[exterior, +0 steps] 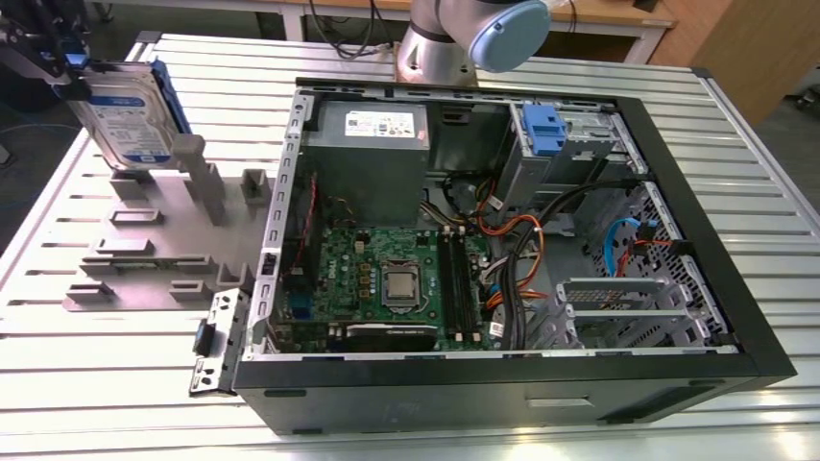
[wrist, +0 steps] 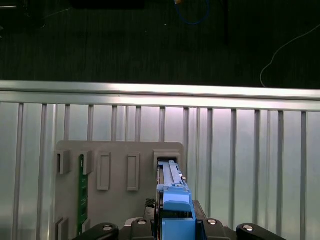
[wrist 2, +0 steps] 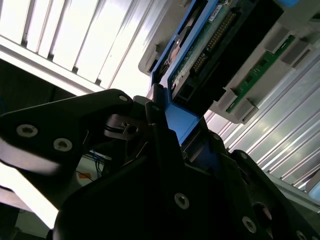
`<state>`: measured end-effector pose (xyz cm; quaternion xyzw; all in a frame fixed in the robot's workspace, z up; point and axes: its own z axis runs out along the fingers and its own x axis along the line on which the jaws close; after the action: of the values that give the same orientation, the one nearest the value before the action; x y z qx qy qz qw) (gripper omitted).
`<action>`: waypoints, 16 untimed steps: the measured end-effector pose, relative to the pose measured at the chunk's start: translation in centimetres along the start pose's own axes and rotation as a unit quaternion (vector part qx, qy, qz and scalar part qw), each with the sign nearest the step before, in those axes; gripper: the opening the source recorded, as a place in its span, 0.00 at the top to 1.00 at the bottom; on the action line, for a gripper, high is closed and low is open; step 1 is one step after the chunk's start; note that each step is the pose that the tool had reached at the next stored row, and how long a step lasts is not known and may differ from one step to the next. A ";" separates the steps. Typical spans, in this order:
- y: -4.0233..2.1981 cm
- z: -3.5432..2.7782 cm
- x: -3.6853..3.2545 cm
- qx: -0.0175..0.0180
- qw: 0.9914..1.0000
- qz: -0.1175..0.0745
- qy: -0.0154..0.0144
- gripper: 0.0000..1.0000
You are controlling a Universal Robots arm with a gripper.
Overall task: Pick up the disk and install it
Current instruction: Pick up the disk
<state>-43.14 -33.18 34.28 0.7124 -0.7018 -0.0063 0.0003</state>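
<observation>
Exterior view shows the gripper (exterior: 75, 75) closed on the blue frame end of the disk (exterior: 129, 120), holding it on edge just over the grey holder (exterior: 141, 259) on the counter (exterior: 77, 384), probably so it clears the slot straight.

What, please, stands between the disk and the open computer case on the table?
In the exterior view, upright grey fixture posts stand between the disk and the computer case.
</observation>
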 end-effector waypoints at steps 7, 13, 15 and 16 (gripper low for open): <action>0.00 -0.30 0.00 0.000 1.000 0.000 0.000 0.64; 0.00 -0.44 0.00 0.000 1.000 0.000 0.000 0.64; 0.00 -0.45 -0.01 0.000 1.000 0.000 0.000 0.64; 0.00 -0.46 -0.01 0.000 1.000 0.000 0.000 0.64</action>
<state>-43.14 -33.18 34.74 0.7123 -0.7018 -0.0063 0.0003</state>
